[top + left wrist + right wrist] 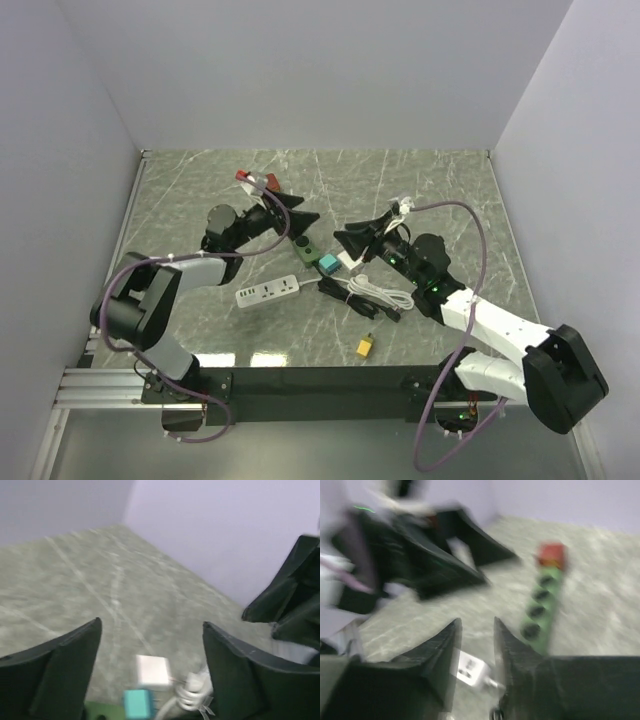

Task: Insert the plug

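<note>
Pre-grasp: the right hand (476, 625), narrowly parted and empty, must drop and pinch the plug; the left hand (152, 625) gapes empty.

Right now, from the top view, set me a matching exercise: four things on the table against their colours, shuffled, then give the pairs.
Things:
1. long power strip
2. power strip with round sockets
3. cube adapter
4. small connector nearest the arm bases

Colours:
a. teal
b. yellow
c. white
d. green

Pairs: 1-c; 2-d; 3-a; 4-b
</note>
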Robot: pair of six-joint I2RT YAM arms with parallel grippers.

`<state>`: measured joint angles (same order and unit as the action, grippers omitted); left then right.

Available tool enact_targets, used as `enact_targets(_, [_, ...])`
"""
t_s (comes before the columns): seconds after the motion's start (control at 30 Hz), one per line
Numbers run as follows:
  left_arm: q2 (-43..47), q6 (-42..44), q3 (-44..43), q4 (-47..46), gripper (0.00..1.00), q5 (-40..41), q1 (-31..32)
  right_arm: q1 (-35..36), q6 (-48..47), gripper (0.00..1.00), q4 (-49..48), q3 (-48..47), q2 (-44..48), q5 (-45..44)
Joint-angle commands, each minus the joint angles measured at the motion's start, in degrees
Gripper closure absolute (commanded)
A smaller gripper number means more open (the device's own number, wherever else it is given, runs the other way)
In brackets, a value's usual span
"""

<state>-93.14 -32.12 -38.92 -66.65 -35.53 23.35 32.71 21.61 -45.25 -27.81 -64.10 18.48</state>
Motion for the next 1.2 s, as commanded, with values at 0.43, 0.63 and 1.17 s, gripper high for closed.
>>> enact_targets(0.43, [4.11,13.22,-4.77,15.15,0.01,18.12,-5.42,11.59,17.99,0.36,66.86,-10.24,12.58,-31.48])
enact_targets(0.63, [2.18,11.02,-7.13,17.60,0.01,19.08,-8.06,18.60,30.40,0.36,76.44,-11.73,5.06,-31.12])
enact_targets(1.17, [3.32,12.34,-6.61,19.98,0.01,25.42,-9.73,35.93,54.41,0.36,93.68,-14.30,1.96,-37.99])
